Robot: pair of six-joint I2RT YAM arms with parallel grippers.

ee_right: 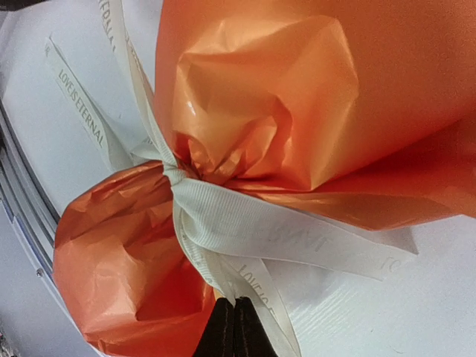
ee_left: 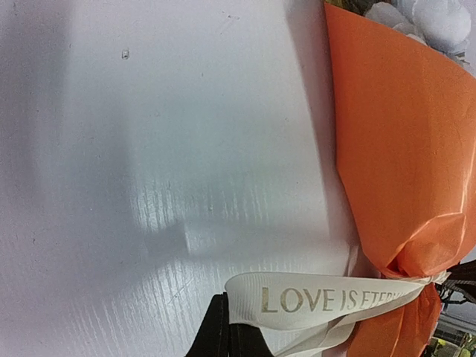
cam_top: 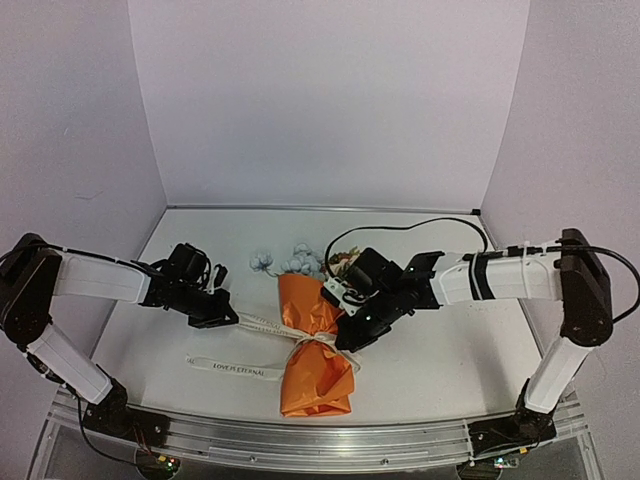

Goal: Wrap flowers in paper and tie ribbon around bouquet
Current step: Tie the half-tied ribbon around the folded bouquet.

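Pale lavender walls [cam_top: 320,100] close in a white table [cam_top: 450,350], and the bouquet [cam_top: 312,340] lies near its middle, narrow end toward the arm bases and wide end toward the far wall. The flowers [cam_top: 290,260] spill out of that far end, pale blue and white blooms resting on the tabletop. The paper [ee_left: 401,149] is bright orange and crinkled, gathered tight at a waist, below which it puffs out again.

The ribbon [cam_top: 262,323] is knotted around that waist. One printed tail lies loose on the table to the left of the lower cone.

The left arm [cam_top: 100,278] reaches in from its base, elbow far out to the left, forearm running low toward the centre. The left gripper [cam_top: 228,318] sits just left of the bouquet, clenched on a length of the ribbon that stretches across to the knot. Its wrist view shows the lettered band leaving the dark fingertips [ee_left: 223,335].

The right arm [cam_top: 500,278] mirrors it, upper link rising steeply, forearm level and pointing left, wrist dipped down. The right gripper [cam_top: 352,335] hangs beside the knot on its right. Its jaws are pressed together, and a strand from the knot runs into their tips, apparently pinched there.
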